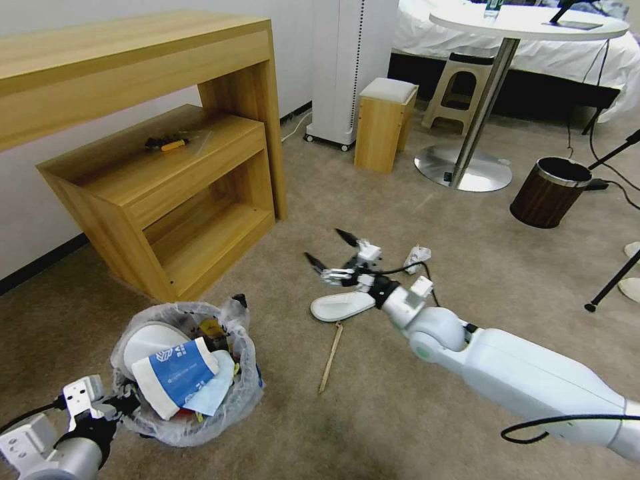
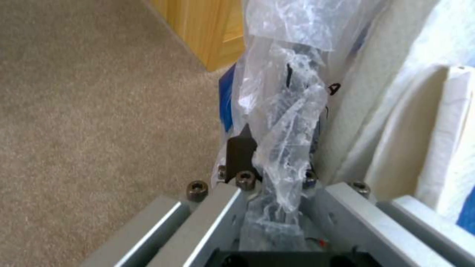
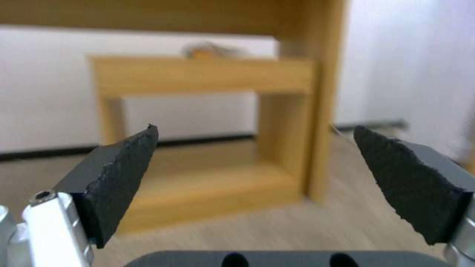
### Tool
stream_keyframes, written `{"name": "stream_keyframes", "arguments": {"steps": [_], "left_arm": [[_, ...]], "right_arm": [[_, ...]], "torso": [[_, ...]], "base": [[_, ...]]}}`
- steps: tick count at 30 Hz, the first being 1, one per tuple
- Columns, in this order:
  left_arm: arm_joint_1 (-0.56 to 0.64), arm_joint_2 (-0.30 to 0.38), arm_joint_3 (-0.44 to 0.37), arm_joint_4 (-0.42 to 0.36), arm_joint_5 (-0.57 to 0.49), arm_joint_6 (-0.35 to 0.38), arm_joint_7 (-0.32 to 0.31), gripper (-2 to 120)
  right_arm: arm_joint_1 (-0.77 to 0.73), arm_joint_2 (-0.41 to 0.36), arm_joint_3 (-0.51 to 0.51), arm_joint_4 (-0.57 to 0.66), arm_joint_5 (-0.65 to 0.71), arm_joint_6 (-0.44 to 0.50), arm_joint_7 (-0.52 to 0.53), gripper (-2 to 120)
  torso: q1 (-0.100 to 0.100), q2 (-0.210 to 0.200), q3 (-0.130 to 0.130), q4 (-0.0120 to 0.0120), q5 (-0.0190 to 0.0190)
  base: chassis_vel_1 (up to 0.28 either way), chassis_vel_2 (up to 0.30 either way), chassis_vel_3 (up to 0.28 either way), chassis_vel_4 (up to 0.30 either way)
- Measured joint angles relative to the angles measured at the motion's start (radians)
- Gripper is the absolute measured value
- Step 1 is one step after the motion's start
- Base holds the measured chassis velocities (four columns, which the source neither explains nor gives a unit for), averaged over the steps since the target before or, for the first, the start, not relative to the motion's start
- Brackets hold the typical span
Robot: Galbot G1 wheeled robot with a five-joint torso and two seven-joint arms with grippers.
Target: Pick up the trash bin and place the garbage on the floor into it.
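The trash bin [image 1: 200, 407], lined with a crinkly plastic bag, hangs at the lower left. It holds a white slipper, a blue-white paper cup [image 1: 177, 375] and other litter. My left gripper [image 1: 115, 405] is shut on its near rim. In the left wrist view the left gripper [image 2: 277, 163] pinches the bag [image 2: 287, 122]. My right gripper [image 1: 328, 247] is open above the beige floor [image 1: 413, 413], just beyond a white slipper [image 1: 342, 306]. A wooden stick [image 1: 331, 357] and a white wad [image 1: 417, 255] lie nearby. In the right wrist view the right gripper [image 3: 255, 163] holds nothing.
A wooden desk [image 1: 133, 60] with a lower shelf unit [image 1: 167, 200] stands at the left. Behind are a white appliance [image 1: 347, 67], a small wooden stool [image 1: 383, 123], a round table's metal base [image 1: 463, 168] and a brown bin [image 1: 548, 193]. Tripod legs [image 1: 610, 283] stand at the right.
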Motion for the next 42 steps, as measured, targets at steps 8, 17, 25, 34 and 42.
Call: {"name": "stream_keyframes", "arguments": {"steps": [8,17,25,34,42], "left_arm": [[-0.003,0.016,-0.005,0.011,-0.001,-0.007,0.003,0],[-0.015,0.023,0.002,0.02,-0.011,-0.009,0.002,0],[-0.021,0.023,0.003,0.022,-0.017,-0.013,0.002,0],[-0.023,0.018,0.004,0.019,-0.019,-0.016,0.002,0],[-0.022,0.011,0.011,0.023,-0.013,-0.017,0.004,0]], "right_arm": [[-0.152,-0.039,0.092,-0.08,-0.039,-0.011,0.042,100],[-0.271,-0.004,0.138,-0.185,-0.09,0.007,0.042,100],[-0.292,0.033,0.108,-0.27,-0.096,0.011,0.018,100],[-0.29,0.059,0.086,-0.338,-0.12,0.022,0.004,100],[-0.341,0.087,0.106,-0.383,-0.138,0.03,0.004,100]], "torso": [[0.0,0.0,0.0,0.0,-0.0001],[0.0,0.0,0.0,-0.0001,-0.0001],[0.0,0.0,0.0,0.0,-0.0002],[0.0,0.0,0.0,0.0001,-0.0003],[0.0,0.0,0.0,-0.0001,-0.0003]], "base": [[0.0,0.0,0.0,0.0],[0.0,0.0,0.0,0.0],[0.0,0.0,0.0,0.0],[0.0,0.0,0.0,0.0],[0.0,0.0,0.0,0.0]]}}
